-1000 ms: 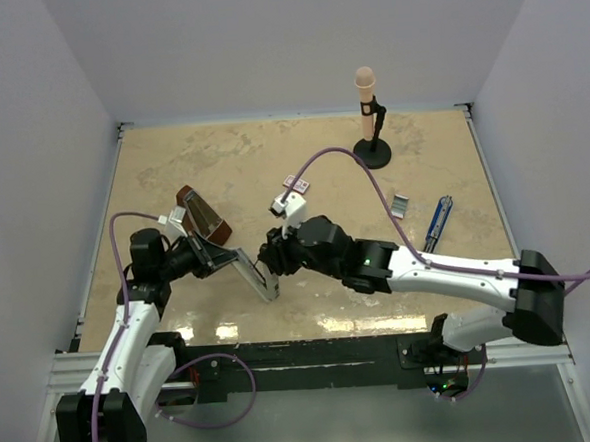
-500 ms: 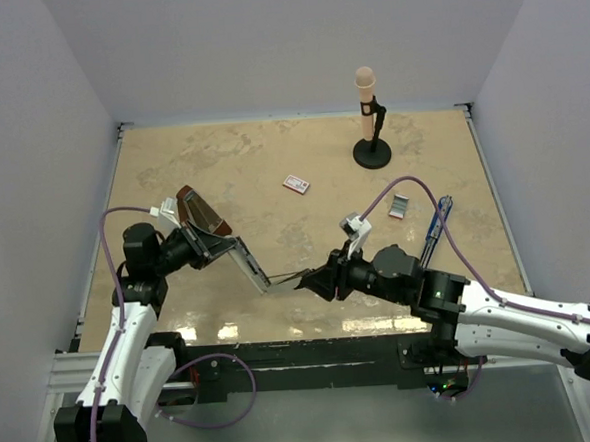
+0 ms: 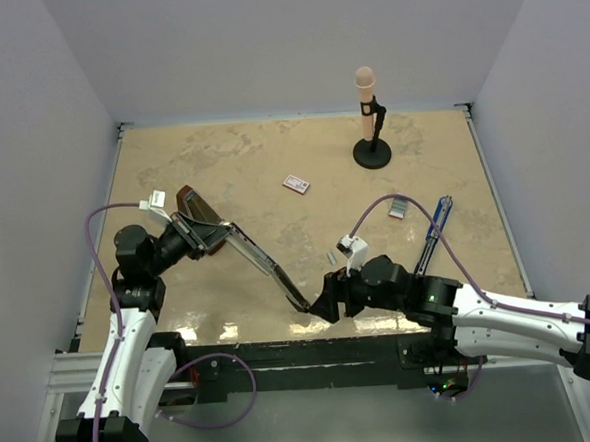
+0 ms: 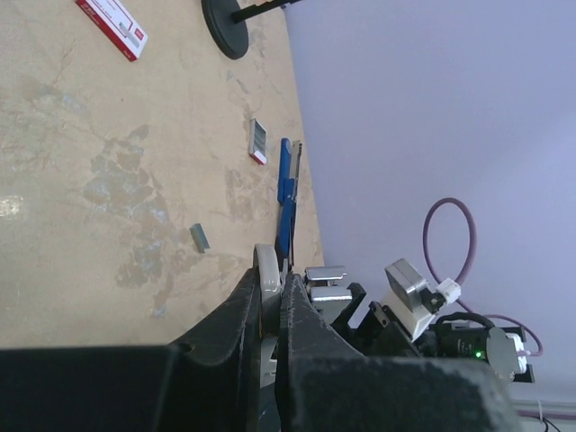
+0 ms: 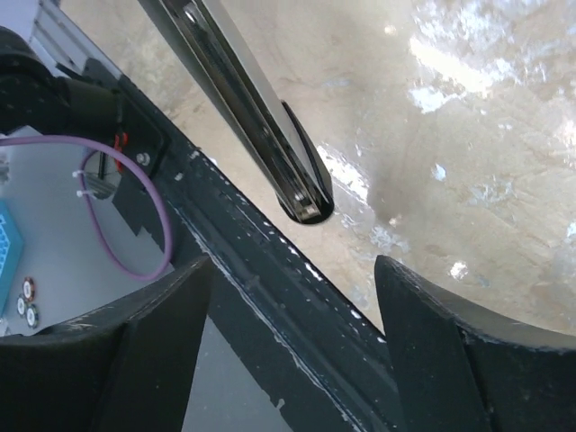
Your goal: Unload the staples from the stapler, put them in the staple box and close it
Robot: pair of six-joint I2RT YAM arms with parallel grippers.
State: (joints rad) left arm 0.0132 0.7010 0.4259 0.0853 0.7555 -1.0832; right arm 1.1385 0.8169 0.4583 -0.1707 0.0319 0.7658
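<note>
Mid-unloading, the left pincer (image 3: pixel 204 237) clamps the stapler (image 3: pixel 265 268), which slants nearward. The right pincer (image 3: pixel 323 305), spread, is just short of its tip. The staples (image 3: pixel 399 208) lie right, beside the blue object (image 3: pixel 436 224). Next likely needs a square pinch on that tip.

Black stapler (image 3: pixel 266 269), mottled beige table (image 3: pixel 221 163)

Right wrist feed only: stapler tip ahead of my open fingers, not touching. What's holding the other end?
Observer: The left gripper is shut on the stapler at its far end, pointing it toward your gripper.
Operator: Any staples out?
Observer: A ribbed staple strip lies on the table, off to your right beside a blue object.
Operator: Anything closer?
Observer: A small grey piece lies loose just beyond the right gripper; can't tell what it is.
</note>
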